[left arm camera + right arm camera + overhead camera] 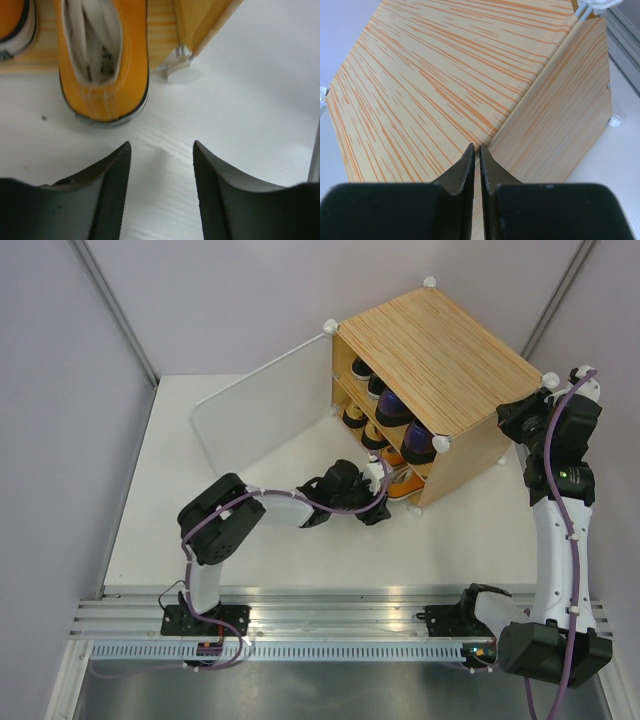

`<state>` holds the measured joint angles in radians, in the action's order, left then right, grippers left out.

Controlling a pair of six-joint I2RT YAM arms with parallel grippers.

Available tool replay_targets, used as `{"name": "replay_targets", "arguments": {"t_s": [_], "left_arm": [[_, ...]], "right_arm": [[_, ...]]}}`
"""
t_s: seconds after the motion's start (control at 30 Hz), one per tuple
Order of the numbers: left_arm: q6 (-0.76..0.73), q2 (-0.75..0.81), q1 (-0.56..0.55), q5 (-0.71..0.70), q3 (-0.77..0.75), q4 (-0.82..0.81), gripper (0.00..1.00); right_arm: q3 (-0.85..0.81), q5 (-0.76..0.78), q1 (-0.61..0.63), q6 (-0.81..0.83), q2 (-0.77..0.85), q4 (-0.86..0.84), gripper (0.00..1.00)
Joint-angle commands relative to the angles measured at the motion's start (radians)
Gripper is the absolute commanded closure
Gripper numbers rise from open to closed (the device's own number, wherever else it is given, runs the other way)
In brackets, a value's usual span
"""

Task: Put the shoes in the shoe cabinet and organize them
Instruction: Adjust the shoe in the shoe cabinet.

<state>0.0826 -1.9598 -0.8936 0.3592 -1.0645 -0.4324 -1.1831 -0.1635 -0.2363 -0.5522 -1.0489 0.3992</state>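
Evidently the last tidying is in hand. One orange sneaker [102, 65] lies toe-in on the lower level of the shoe cabinet [440, 350], at its right end, but its heel juts past the front edge onto the table [260, 110]. Its mate [15, 25] sits just to the left, further in. On the shelf above, dark shoes [392, 405] are lined up, and the white door [255, 410] stands swung open to the left.

The left gripper [161, 146] hovers low over the table just near of the protruding heel. Its fingers are apart and hold nothing, and it sits a little left of the shoe. The right gripper [475, 150] is at the cabinet's right side by the top edge, fingers pressed together and empty. Whether it touches the wood I cannot tell.

The next move, I judge, calls for shifting right to centre on the heel. The sneaker then needs a straight nudge in until it sits level with its mate, without skewing toward the corner knob [179, 70].
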Motion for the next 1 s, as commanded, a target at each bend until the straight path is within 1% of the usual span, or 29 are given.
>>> {"name": "replay_targets", "arguments": {"t_s": [0.0, 0.1, 0.33, 0.47, 0.5, 0.57, 0.67, 0.7, 0.77, 0.97], "left_arm": [[-0.034, 0.078, 0.016, -0.082, 0.102, -0.005, 0.48], [-0.024, 0.072, 0.028, -0.075, 0.126, -0.014, 0.58], [-0.015, 0.006, 0.031, -0.06, 0.046, -0.034, 0.59], [-0.023, -0.053, 0.033, -0.062, -0.053, -0.039, 0.64], [-0.017, -0.063, 0.033, -0.059, -0.074, -0.039, 0.69], [-0.011, -0.105, 0.032, -0.042, -0.141, -0.039, 0.71], [0.025, -0.151, 0.03, -0.01, -0.233, -0.049, 0.73], [0.058, -0.181, 0.03, -0.006, -0.25, -0.058, 0.75], [0.095, -0.208, 0.028, 0.006, -0.278, -0.115, 0.76], [0.195, -0.246, 0.027, -0.003, -0.275, -0.21, 0.75]], "right_arm": [[0.005, -0.021, 0.012, 0.008, -0.01, 0.015, 0.9], [0.011, -0.021, 0.012, 0.005, -0.002, 0.009, 0.89], [0.014, -0.03, 0.012, 0.0, 0.009, 0.006, 0.9], [0.011, -0.034, 0.012, -0.002, 0.007, 0.006, 0.9], [0.013, -0.034, 0.012, -0.002, 0.007, 0.004, 0.9], [0.011, -0.034, 0.012, -0.002, 0.003, 0.004, 0.9], [0.007, -0.044, 0.011, -0.005, 0.0, 0.003, 0.89], [0.008, -0.047, 0.012, -0.008, -0.002, 0.003, 0.9], [0.007, -0.048, 0.012, -0.008, -0.003, 0.001, 0.89], [0.003, -0.065, 0.014, -0.015, -0.016, -0.005, 0.9]]}}
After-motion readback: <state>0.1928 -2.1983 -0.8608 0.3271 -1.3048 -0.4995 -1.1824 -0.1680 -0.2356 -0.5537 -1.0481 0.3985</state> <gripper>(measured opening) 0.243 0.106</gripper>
